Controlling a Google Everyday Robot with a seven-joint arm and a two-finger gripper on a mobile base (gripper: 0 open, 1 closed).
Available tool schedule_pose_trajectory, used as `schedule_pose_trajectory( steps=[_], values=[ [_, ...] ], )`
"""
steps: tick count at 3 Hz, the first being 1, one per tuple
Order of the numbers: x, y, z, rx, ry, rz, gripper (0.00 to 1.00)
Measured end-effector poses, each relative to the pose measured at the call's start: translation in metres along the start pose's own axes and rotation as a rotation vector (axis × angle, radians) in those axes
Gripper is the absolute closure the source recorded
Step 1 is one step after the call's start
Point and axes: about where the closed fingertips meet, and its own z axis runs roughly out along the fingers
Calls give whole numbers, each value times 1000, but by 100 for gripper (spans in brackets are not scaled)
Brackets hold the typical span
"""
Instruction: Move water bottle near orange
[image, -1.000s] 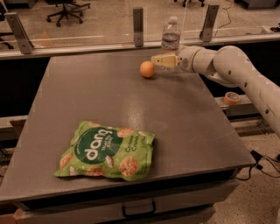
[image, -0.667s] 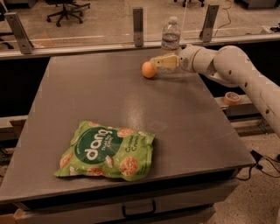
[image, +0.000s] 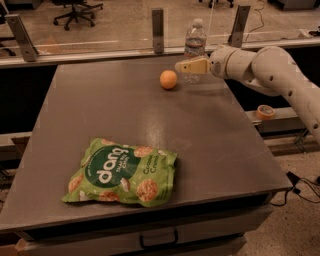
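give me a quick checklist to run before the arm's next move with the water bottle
1. Water bottle upright, at the far edge of the table: ok.
2. Gripper level with the bottle's lower half, reaching in from the right: ok.
3. Firm hold on the bottle: cannot tell.
4. Orange resting on the table, just left of the gripper and apart from it: ok.
5. Only the gripper lies between bottle and orange: ok.
6. Green snack bag lies flat on the near side, well away from that path: ok.
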Motion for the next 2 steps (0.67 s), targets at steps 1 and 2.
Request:
schedule_pose_trajectory(
  steps=[1,2],
  values=[
    [-34,25,-35,-59,2,-60,0],
    [-62,59,-85,-112,74,-109,0]
  ],
)
